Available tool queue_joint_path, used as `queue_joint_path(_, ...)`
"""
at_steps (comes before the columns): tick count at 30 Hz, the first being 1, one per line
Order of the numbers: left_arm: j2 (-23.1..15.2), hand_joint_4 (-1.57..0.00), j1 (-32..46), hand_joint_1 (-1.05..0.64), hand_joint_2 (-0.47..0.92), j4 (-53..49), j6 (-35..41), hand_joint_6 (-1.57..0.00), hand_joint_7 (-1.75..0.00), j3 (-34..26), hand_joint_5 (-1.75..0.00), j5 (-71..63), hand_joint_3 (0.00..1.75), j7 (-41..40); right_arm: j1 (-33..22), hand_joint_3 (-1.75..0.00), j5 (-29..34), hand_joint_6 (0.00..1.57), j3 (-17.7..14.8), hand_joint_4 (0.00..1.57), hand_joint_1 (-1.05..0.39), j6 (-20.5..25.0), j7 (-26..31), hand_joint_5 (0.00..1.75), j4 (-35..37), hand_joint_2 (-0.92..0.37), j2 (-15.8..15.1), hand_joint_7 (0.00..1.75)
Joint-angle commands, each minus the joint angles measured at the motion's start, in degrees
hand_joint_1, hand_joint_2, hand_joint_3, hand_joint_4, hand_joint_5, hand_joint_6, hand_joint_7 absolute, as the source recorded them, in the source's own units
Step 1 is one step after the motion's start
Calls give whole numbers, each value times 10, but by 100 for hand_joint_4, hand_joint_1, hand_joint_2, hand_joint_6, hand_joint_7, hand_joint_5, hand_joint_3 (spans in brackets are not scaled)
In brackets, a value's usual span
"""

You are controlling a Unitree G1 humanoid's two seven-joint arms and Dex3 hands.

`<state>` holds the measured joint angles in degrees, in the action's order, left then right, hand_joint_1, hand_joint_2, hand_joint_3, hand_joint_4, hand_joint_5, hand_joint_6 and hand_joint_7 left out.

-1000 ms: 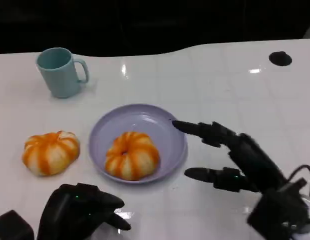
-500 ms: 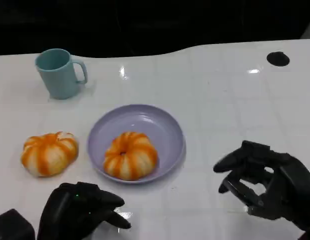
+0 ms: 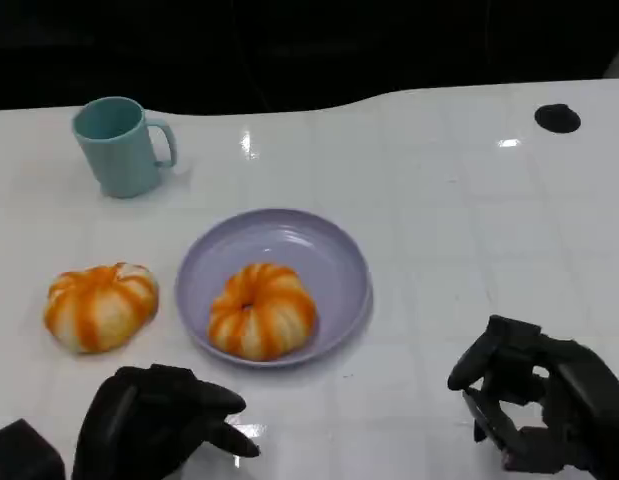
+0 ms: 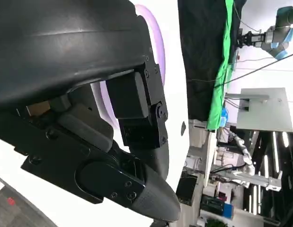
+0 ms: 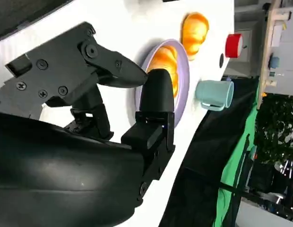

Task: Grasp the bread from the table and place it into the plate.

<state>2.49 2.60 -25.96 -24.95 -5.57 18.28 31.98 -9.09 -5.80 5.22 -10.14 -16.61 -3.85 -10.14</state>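
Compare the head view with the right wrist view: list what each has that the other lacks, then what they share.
Head view's own: the left hand, curled low at the near table edge, and a black round mark on the far right of the table.
Right wrist view's own: a red object beyond the breads, and a green cloth past the table.
Shared: the right hand, the plate, the bread in the plate, the bread on the table and the cup.
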Motion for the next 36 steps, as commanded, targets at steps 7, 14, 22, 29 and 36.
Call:
queue_joint_path(7, -14, -157, 20, -105, 76, 21, 1, -157, -14, 1, -36, 1, 0, 6, -1, -115, 29, 70, -1, 78, -20, -30, 1, 175, 23, -51, 3, 152)
queue_joint_path(14, -15, -157, 21, -105, 76, 24, 17, -157, -15, -2, -37, 12, 0, 8, 6, -114, 25, 70, 0, 79, -21, -54, -13, 175, 48, -51, 9, 154)
queue_joint_path(22, -18, -157, 12, -105, 76, 11, 10, -157, -15, -6, -37, 4, 0, 6, 12, -113, 34, 69, 2, 77, -22, -65, -12, 175, 64, -52, 13, 153)
queue_joint_path(29, -18, -157, 15, -105, 76, 16, 12, -157, -15, -5, -37, 3, 0, 7, 8, -110, 34, 70, 2, 76, -23, -61, -14, 175, 57, -54, 15, 152)
queue_joint_path(36, -18, -157, 18, -105, 77, 21, 14, -157, -15, -4, -36, 5, 0, 9, 5, -110, 37, 70, 3, 76, -23, -60, -14, 175, 53, -54, 13, 152)
